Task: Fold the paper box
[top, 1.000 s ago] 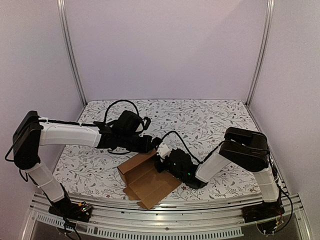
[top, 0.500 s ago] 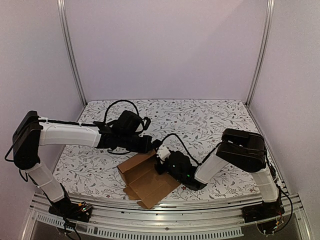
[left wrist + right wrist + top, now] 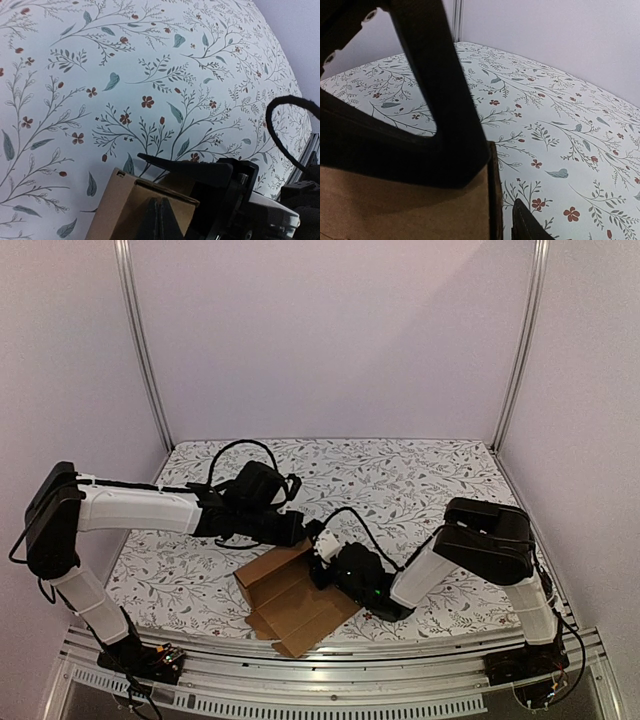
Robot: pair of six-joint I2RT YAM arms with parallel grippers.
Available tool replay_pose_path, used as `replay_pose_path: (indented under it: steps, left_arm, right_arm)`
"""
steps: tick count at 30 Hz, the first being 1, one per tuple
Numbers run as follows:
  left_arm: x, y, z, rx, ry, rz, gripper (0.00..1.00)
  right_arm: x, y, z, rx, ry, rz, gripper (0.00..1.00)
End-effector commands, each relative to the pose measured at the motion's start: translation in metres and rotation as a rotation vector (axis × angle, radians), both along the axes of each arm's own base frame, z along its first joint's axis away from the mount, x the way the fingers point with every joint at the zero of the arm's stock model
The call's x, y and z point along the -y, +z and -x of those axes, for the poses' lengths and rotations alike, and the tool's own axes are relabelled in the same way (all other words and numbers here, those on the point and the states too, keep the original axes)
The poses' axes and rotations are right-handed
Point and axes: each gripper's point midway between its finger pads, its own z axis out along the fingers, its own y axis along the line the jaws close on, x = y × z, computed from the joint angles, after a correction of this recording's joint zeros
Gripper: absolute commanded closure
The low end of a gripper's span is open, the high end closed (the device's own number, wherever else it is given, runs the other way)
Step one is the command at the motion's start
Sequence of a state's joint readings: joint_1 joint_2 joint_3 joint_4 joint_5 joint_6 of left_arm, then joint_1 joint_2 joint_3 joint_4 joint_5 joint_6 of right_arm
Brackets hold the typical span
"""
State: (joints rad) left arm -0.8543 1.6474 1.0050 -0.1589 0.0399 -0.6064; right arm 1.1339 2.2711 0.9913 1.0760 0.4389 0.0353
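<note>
One paper box (image 3: 395,205) wall between fingers (image 3: 445,100) of right claw (image 3: 500,192) — unclamped.

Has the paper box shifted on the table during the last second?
No. The paper box lies where it did, its near corner just as close to the front rail.

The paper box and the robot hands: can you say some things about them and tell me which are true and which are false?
1. The paper box is brown. True.
2. The paper box sits at the very back. False: it lies near the front edge of the table.
3. The left hand is shut. True.
4. The right hand is high in the air. False: it is down at the box's right side.
5. The table is plain white. False: it has a flowery print.
</note>
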Motion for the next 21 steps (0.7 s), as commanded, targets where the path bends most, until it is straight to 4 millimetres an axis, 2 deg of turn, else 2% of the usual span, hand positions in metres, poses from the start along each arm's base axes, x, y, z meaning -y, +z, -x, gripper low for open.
replay_pose_path:
  steps: [1,5,10,11,14,21]
  left_arm:
    - [-0.010,-0.011,0.013,-0.029,-0.009,-0.061,1.00]
    - [-0.012,-0.006,0.011,-0.013,-0.003,-0.064,1.00]
    - [-0.014,0.007,0.009,0.012,-0.010,-0.063,1.00]
    - [-0.015,0.012,0.007,0.026,-0.003,-0.068,0.99]
    - [-0.019,0.029,0.001,0.071,0.008,-0.074,0.94]
    - [-0.037,0.075,0.000,0.140,0.037,-0.086,0.77]
  right_arm:
    - [0.004,0.016,0.012,0.018,0.012,-0.006,0.59]
    - [0.010,0.019,0.025,-0.006,0.052,0.018,0.49]
    - [0.026,0.022,0.040,-0.033,0.079,0.048,0.44]
    - [0.027,0.027,0.042,-0.037,0.090,0.044,0.43]
    - [0.033,0.027,0.051,-0.064,0.123,0.067,0.42]
    - [0.042,0.044,0.066,-0.108,0.179,0.108,0.41]
